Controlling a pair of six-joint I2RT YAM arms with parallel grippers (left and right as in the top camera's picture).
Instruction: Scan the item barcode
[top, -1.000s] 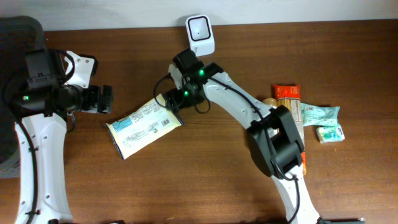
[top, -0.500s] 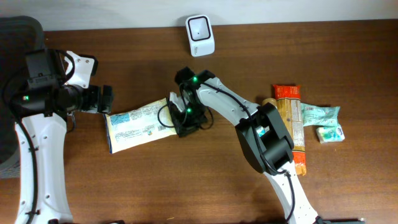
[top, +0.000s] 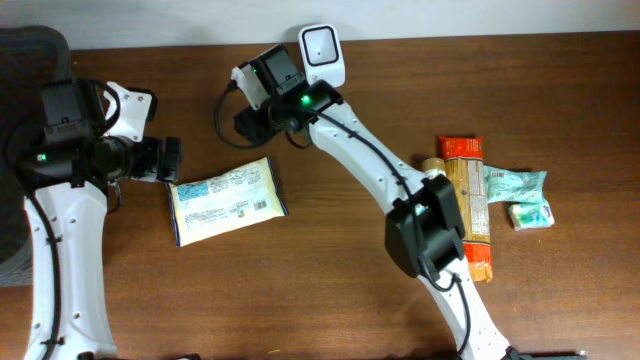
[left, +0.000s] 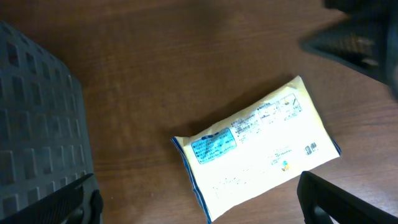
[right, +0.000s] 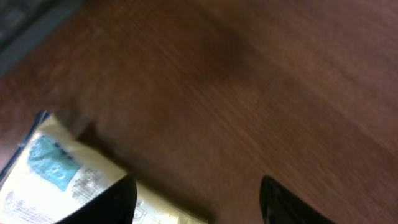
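The tabletop is brown wood with a fine grain; two white-and-black arms reach over it. One item, a flat rectangular packet of cream film with blue edging and small print, lies flat, left of the white scanner and nearer the robot. Well right of the scanner sits a heap of at least four wrapped snacks, orange and teal. The one scanner is a rounded white box with a dark window. The left hand stands spread wide, just beside the packet's left edge; the right hand, just left of the scanner, has its fingers apart, pinching nothing, the packet below it and apart.
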